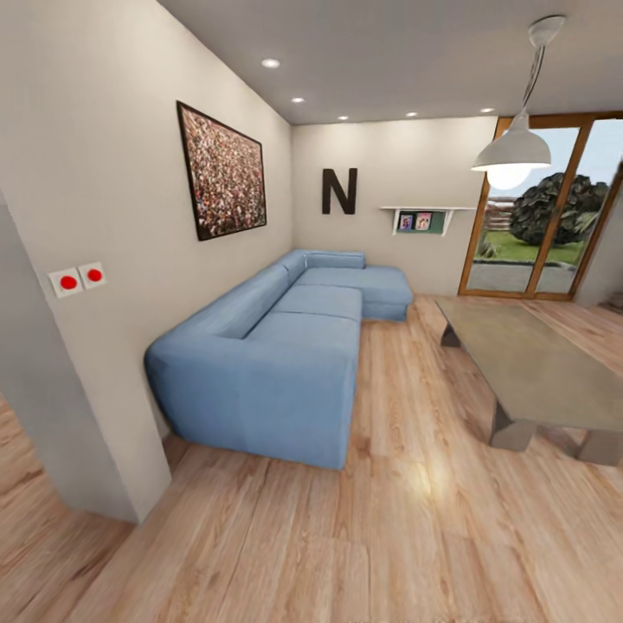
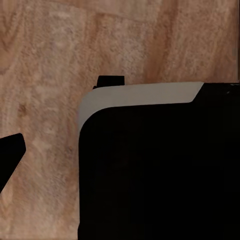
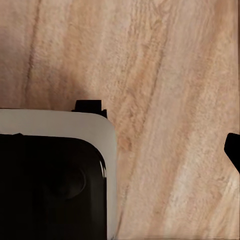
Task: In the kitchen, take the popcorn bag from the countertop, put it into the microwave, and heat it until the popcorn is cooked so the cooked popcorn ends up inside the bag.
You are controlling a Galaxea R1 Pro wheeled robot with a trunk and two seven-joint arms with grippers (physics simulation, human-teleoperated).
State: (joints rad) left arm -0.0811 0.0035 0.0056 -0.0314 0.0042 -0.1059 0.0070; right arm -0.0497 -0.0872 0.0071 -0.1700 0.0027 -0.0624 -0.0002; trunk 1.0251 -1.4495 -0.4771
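Living room, wood floor (image 1: 415, 536), blue sofa (image 1: 285, 363); on the way, kitchen not reached. Gripper state: could not tell.

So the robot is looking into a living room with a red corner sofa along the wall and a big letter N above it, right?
Nearly. The sofa is blue, not red, as the head view shows. The rest holds: it is a corner sofa along the wall in a living room, with a big dark letter N on the wall above its far end.

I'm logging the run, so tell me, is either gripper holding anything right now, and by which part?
Nothing seems held, though the jaws' state cannot be told. Both wrist views look down on bare wood floor; the head view shows a living room with a blue sofa.
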